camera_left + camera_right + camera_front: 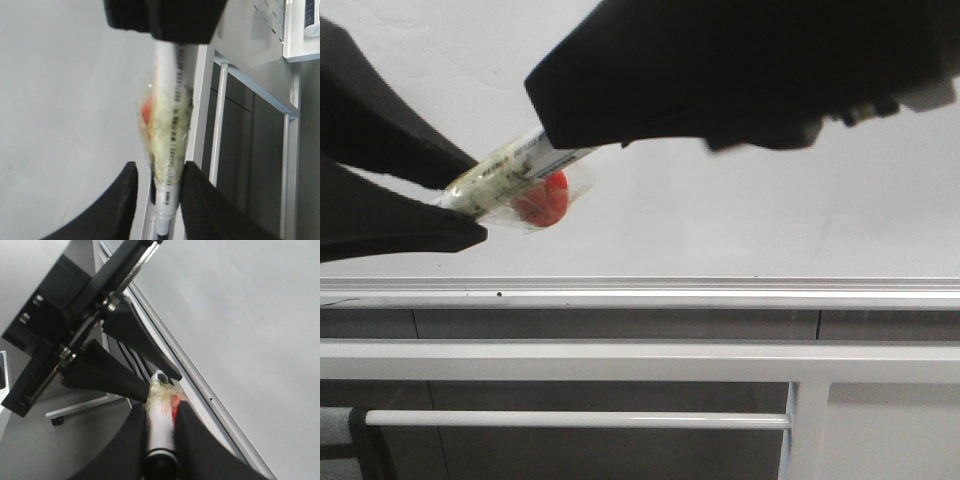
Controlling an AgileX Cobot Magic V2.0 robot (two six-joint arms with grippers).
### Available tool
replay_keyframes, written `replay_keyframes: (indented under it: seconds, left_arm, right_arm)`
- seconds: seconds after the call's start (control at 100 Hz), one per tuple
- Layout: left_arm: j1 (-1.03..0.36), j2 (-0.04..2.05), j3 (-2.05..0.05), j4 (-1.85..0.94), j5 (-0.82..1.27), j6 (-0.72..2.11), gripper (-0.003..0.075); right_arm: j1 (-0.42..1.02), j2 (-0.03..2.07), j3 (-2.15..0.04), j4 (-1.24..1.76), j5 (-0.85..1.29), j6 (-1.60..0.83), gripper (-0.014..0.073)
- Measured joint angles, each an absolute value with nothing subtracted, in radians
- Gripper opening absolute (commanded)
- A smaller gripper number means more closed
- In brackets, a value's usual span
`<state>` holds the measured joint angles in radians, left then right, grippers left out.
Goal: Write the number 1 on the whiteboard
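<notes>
Both grippers are gripping one object: a white cylindrical marker pen [515, 170] wrapped round its middle in yellowish clear tape with a red piece under the wrap.

Left gripper [159, 192]: its two black fingers [117, 205] are pressing on either side of the pen's lower barrel, closed on it, with the taped section just beyond the fingertips.

Right gripper [160, 427]: its fingers [131, 440] are clamping the other end of the barrel, so the two sets of fingertips are facing each other along the pen, the taped bulge lying between them.

The large plain white glossy whiteboard [740, 210] is standing behind both grippers, with its silver metal rail [720, 292] running below the fingers. No black stroke is showing on the visible board surface (parts of it are hidden behind the arms), so the number 1 appears not yet drawn.

Step in hand, as judged: a two-handed hold on the pen, either uncapping or passing it from one gripper to the other. I cannot tell which end carries the tip, nor whether a cap is on.

Next move calls for: one gripper letting go or pulling straight along the barrel's axis while the other is holding firm, then the tip being turned toward the board for a single downward stroke.
</notes>
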<state>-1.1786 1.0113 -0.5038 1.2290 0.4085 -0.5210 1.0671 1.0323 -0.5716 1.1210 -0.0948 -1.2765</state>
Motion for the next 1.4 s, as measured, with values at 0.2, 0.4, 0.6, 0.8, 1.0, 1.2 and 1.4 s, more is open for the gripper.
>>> replay_keyframes:
  seconds: [0.2, 0.4, 0.6, 0.8, 1.0, 1.2, 1.4]
  left_arm:
    - [-1.179, 0.944, -0.504, 1.203, 0.428, -0.542, 0.039]
    - [-1.179, 0.81, -0.504, 1.036, 0.497, -0.547, 0.0389]
    - [-1.202, 0.666, -0.498, 0.879, 0.607, -0.547, 0.0328]
    - [-1.206, 0.56, -0.435, 0.764, 0.623, -0.547, -0.002]
    - [-1.206, 0.531, -0.392, 0.686, 0.626, -0.549, -0.002]
    - [-1.206, 0.529, -0.382, 0.677, 0.603, -0.561, -0.002]
    - [-1.206, 0.529, -0.382, 0.692, 0.582, -0.594, -0.002]
  right_arm:
    - [1.067, 1.032, -0.559, 1.142, -0.129, -1.276, -0.0064]
    - [1.067, 1.03, -0.52, 1.18, -0.197, -1.276, -0.0064]
    - [1.067, 0.94, -0.465, 1.198, -0.236, -1.276, -0.0064]
    - [1.067, 0.803, -0.378, 1.236, -0.295, -1.276, -0.0064]
    - [1.067, 0.663, -0.322, 1.246, -0.268, -1.276, -0.0063]
    - [1.067, 0.623, -0.313, 1.244, -0.292, -1.276, -0.0063]
    - [1.067, 0.623, -0.313, 1.211, -0.377, -1.276, -0.0063]
